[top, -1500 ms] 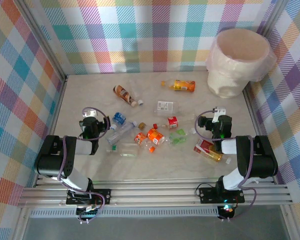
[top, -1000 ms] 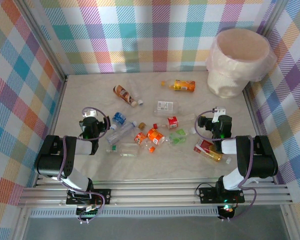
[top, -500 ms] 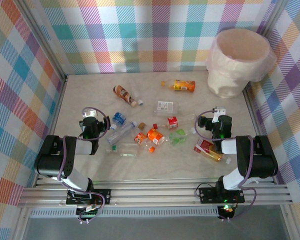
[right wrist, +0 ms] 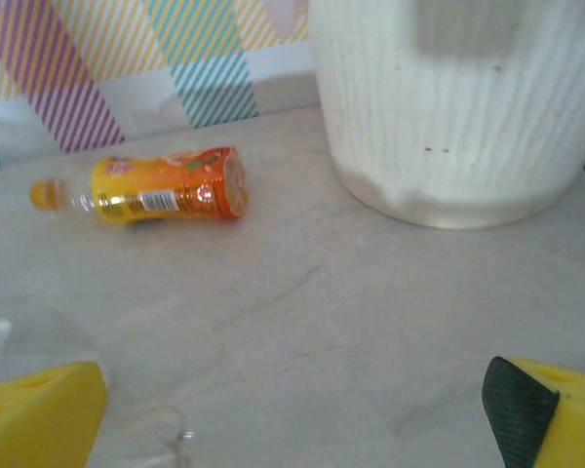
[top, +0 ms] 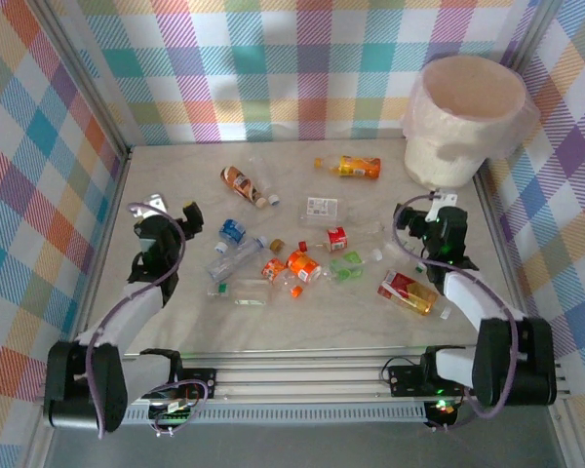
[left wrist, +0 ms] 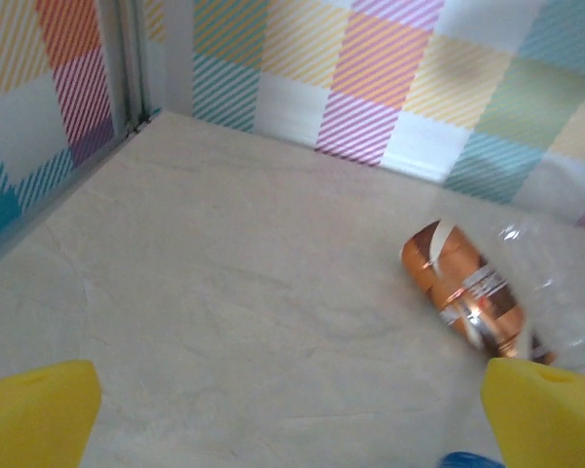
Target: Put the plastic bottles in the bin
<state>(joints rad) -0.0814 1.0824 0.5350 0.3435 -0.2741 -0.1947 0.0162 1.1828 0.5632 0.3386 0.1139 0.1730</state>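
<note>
Several plastic bottles lie scattered on the table. A brown one (top: pixel 242 182) (left wrist: pixel 463 288) is at the back left. An orange one (top: pixel 356 167) (right wrist: pixel 161 190) lies near the bin (top: pixel 465 122) (right wrist: pixel 458 107), the big cream bucket at the back right. In the middle are a clear one (top: pixel 236 258), a blue-labelled one (top: pixel 232 231), an orange-labelled one (top: pixel 302 264) and a red-labelled one (top: pixel 336 236). A red-and-yellow one (top: pixel 407 291) lies at the right. My left gripper (top: pixel 166 210) (left wrist: pixel 292 419) is open over bare table left of the brown bottle. My right gripper (top: pixel 424 205) (right wrist: pixel 292 419) is open in front of the bin, holding nothing.
Checkered walls close the table on three sides, and a metal rail (left wrist: pixel 127 68) runs along the left wall. Loose caps (top: pixel 276 245) and a green crushed piece (top: pixel 346 265) lie among the bottles. Bare tabletop (top: pixel 175 322) lies along the near edge.
Both arms have stretched out from their folded pose. The left gripper moved up and to the left; the right gripper moved up. The bottles stay put.
</note>
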